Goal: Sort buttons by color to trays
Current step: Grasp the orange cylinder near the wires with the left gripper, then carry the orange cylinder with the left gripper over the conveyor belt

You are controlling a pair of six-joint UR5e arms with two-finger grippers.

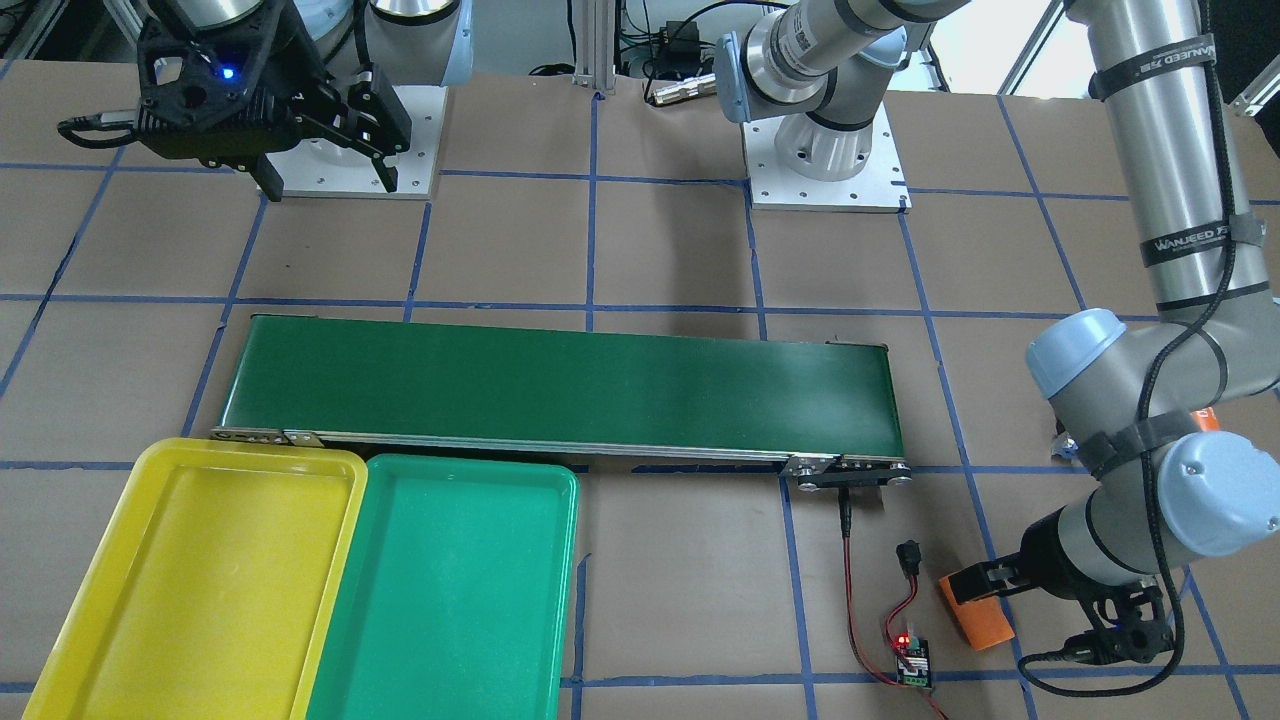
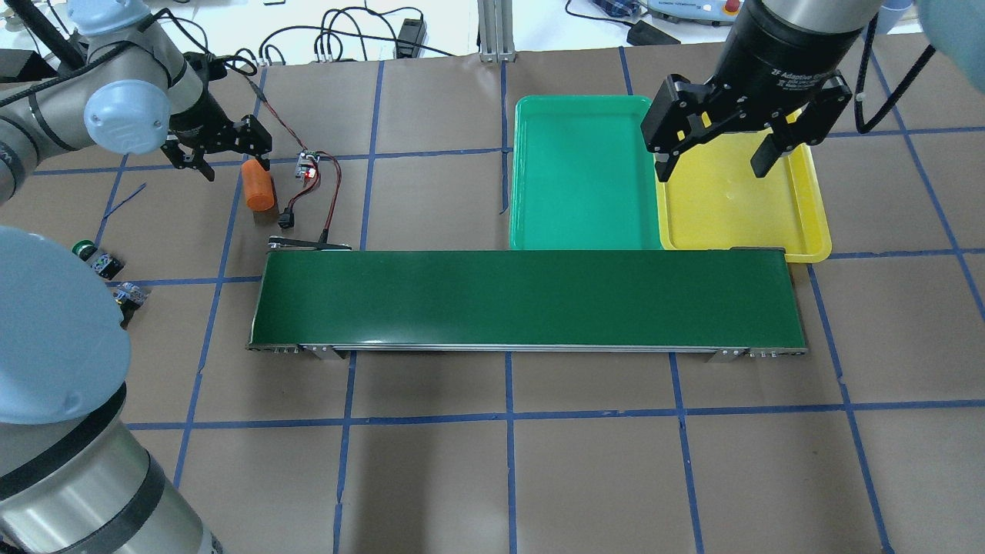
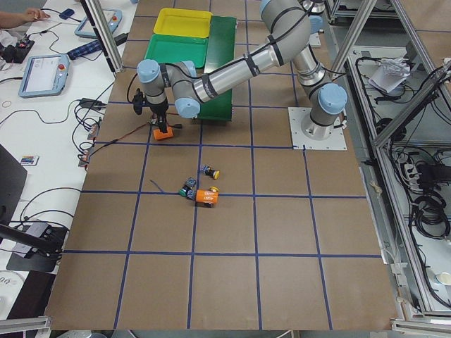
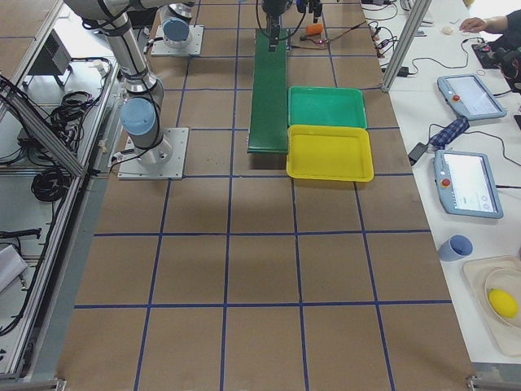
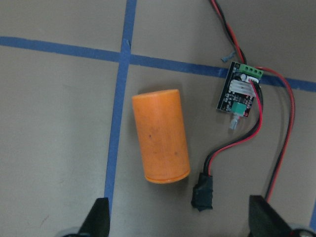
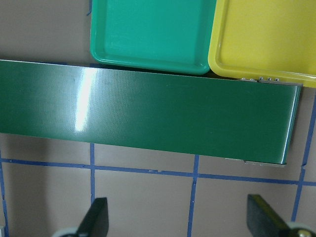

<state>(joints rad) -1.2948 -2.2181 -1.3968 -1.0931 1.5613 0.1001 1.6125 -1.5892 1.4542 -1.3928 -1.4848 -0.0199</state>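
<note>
Glossy plastic trays (image 1: pixel 460 600) sit on matt paper (image 1: pixel 680 580).

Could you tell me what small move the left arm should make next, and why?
Probably lower the left gripper onto the orange cylinder: its open fingers hover over the cylinder, not a button, and the green tray holds nothing.
</note>
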